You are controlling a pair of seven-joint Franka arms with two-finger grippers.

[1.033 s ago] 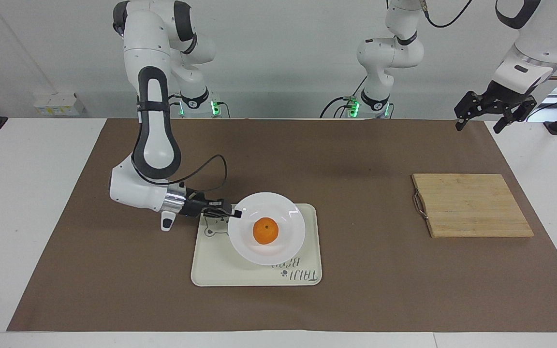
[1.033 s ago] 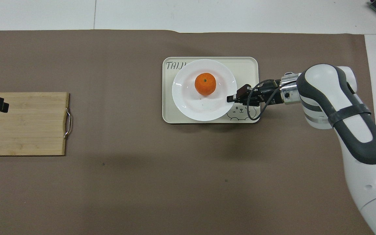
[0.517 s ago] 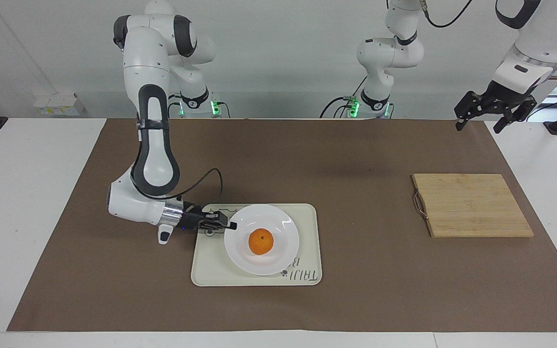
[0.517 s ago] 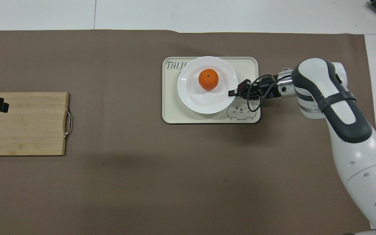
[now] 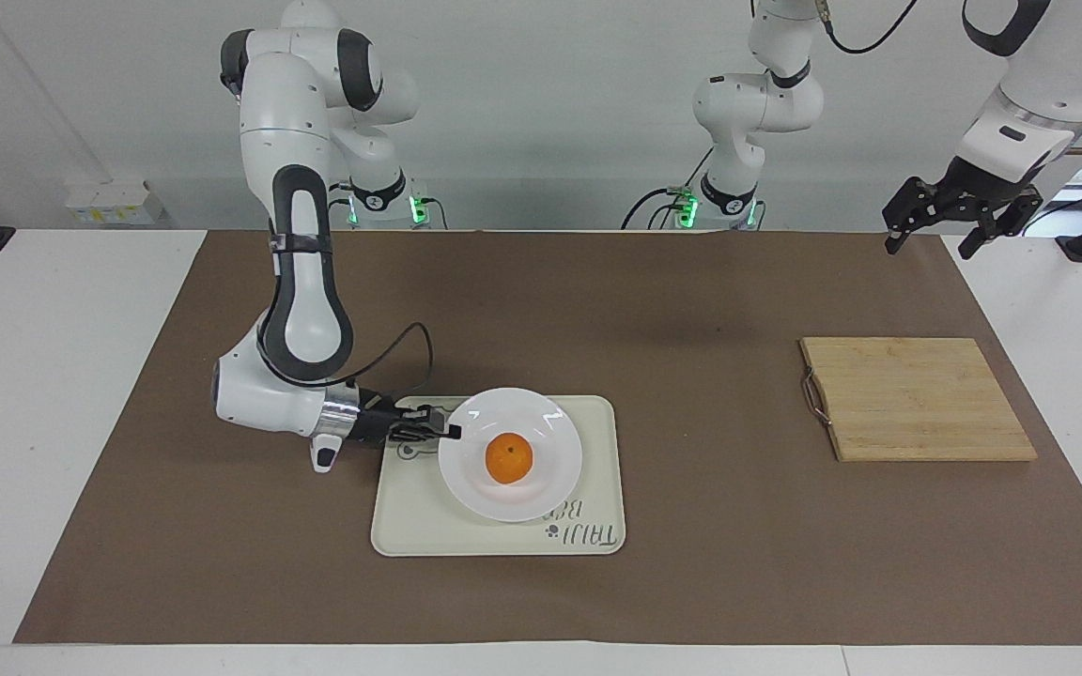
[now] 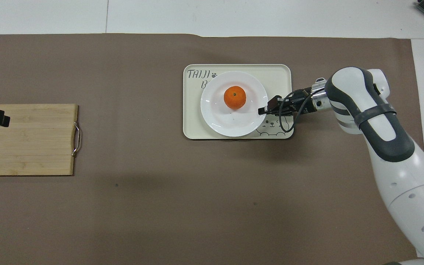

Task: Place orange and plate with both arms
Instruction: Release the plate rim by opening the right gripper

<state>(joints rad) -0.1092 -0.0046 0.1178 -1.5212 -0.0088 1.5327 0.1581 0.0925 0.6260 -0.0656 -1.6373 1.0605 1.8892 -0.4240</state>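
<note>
We see the right hand closed on the rim of the plate, gripping it at the edge that faces the right arm's end of the bench. The plate sits low over, or on, the cream tray; we cannot tell whether it already rests there. The orange lies on the plate near its middle, so from the hand it lies straight along the line of the fingers, toward the left arm's end. We judge that the coming move turns on this: a release and a withdrawal along that same line, away from the orange, would leave plate and fruit undisturbed. The right arm is much the nearer. The left hand waits with fingers spread, raised over the wooden board. The wooden board lies well apart from the tray; nothing stands in the way.
</note>
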